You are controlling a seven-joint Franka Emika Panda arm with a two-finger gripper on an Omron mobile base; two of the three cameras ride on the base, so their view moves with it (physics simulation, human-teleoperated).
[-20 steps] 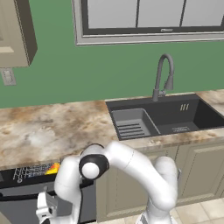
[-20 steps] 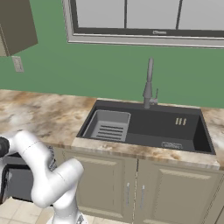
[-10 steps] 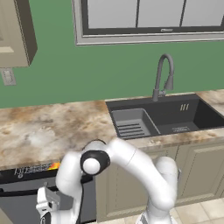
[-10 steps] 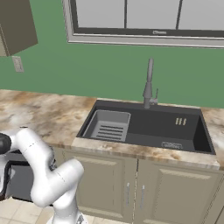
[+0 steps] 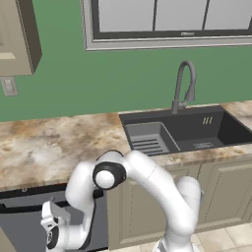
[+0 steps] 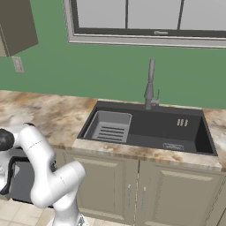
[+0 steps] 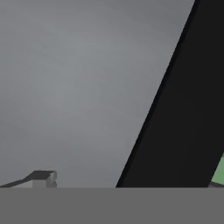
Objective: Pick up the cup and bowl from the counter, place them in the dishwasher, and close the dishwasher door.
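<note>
Door-closing step: end effector [image 5: 51, 236] wide open, empty, low at dishwasher door [image 7: 74, 87]. Next: push door up till shut.

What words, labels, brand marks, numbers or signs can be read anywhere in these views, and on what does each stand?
No text can be read.
Small dark mark on the grey window frame: too small and blurred to read.
Pale marks on the dark sink basin: too small to read as letters.
Beige wall outlet plate: no lettering to be seen.
Flat dark grey dishwasher door panel: plain, no label.
</note>
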